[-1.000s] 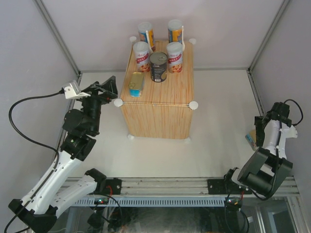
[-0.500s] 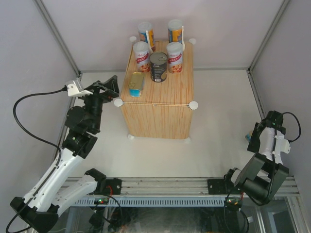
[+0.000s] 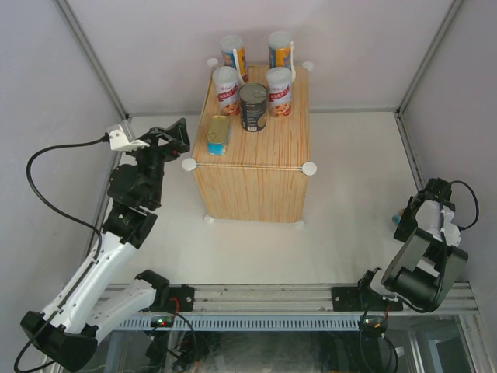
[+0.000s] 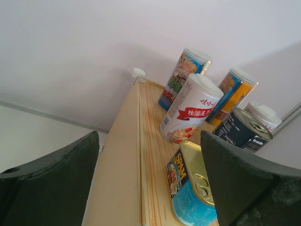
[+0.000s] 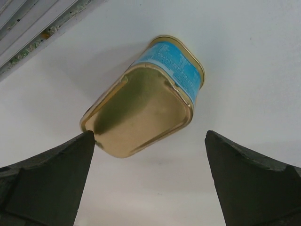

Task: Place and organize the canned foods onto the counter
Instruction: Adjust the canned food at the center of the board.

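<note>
Gold-blue tin [image 5: 146, 99]: on table [image 3: 349, 179], right side, well apart from counter [image 3: 256, 183]. Right gripper [image 5: 149, 139]: jaws wide, hovering over tin. Left gripper [image 4: 148, 141]: open, empty, beside counter's near-left corner. Hazard: off-centre closure on slick rounded tin may skid it toward right wall.

Top camera looked down, sharing the light wood-grain counter box [image 3: 252, 190] with the close left-wrist view; right-wrist view faced down at a flat gold-blue tin [image 5: 141, 113].
</note>
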Controlling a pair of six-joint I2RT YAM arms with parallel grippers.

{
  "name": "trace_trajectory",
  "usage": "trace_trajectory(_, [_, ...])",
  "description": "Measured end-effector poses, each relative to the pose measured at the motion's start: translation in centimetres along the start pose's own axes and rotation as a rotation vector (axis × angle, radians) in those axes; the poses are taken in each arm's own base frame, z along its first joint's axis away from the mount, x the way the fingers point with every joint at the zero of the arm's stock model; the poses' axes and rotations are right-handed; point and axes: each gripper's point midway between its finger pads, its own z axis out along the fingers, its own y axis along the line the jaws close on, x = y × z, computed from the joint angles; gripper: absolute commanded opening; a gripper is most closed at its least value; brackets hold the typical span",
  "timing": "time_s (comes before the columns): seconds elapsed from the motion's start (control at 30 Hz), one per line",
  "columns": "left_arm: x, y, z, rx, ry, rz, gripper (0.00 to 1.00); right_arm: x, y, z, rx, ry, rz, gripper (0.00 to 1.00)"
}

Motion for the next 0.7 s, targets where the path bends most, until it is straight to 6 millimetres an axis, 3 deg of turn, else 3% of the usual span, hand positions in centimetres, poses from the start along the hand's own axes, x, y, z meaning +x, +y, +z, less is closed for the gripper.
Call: trace_trajectory(0.7, [0.9, 0.7, 0.7, -0.019, 0.021, 0.021, 0.92, 1.0, 2.6, 1.6, -0.037, 0.074, 0.089, 0.92])
